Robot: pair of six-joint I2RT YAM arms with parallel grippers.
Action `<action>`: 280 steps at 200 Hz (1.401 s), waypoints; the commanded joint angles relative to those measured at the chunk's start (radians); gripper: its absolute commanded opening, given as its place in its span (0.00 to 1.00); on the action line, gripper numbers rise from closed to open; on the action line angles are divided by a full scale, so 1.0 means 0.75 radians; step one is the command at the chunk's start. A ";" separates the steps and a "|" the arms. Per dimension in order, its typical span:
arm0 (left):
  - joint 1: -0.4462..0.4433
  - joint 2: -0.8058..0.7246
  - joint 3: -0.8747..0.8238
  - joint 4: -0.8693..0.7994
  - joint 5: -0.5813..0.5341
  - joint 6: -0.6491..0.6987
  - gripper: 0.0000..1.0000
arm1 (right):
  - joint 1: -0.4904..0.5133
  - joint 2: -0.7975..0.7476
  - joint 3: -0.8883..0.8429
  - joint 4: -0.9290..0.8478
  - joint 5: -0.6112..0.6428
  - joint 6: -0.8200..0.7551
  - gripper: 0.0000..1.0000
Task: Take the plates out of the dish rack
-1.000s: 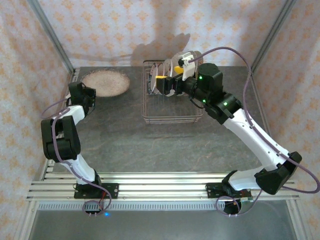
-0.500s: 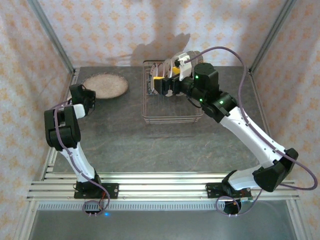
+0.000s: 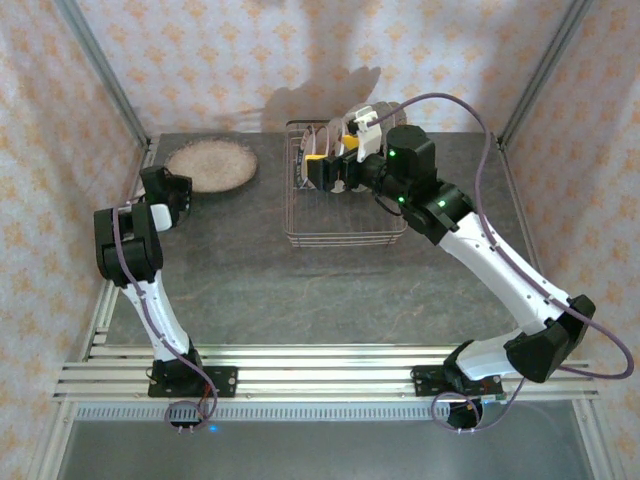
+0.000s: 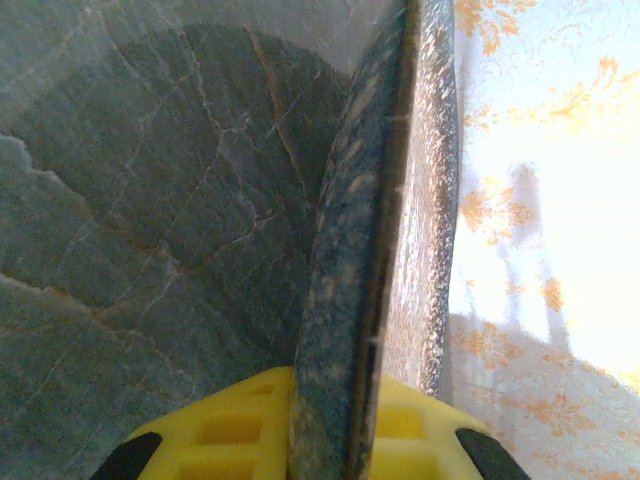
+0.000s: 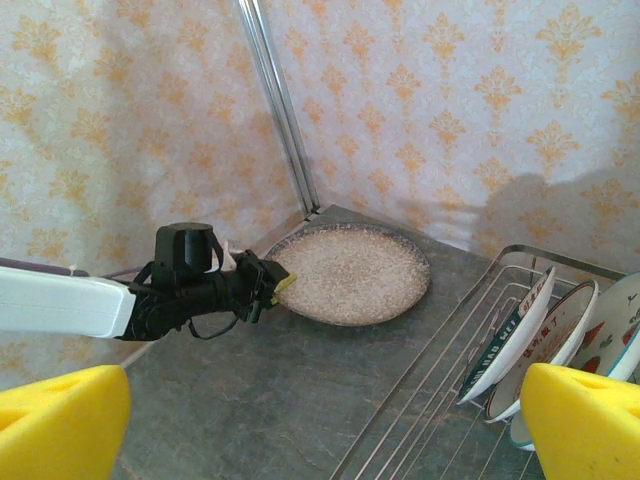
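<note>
No word, brand or number can be read for certain. In the right wrist view, at the lower right of the frame, a white plate (image 5: 550,340) standing in the dish rack (image 5: 540,255) bears small dark marks, perhaps lettering, too small to read.
</note>
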 commanded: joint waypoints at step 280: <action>0.035 0.035 0.317 -0.714 0.082 0.206 0.69 | 0.009 -0.022 0.093 -0.108 0.174 0.049 0.99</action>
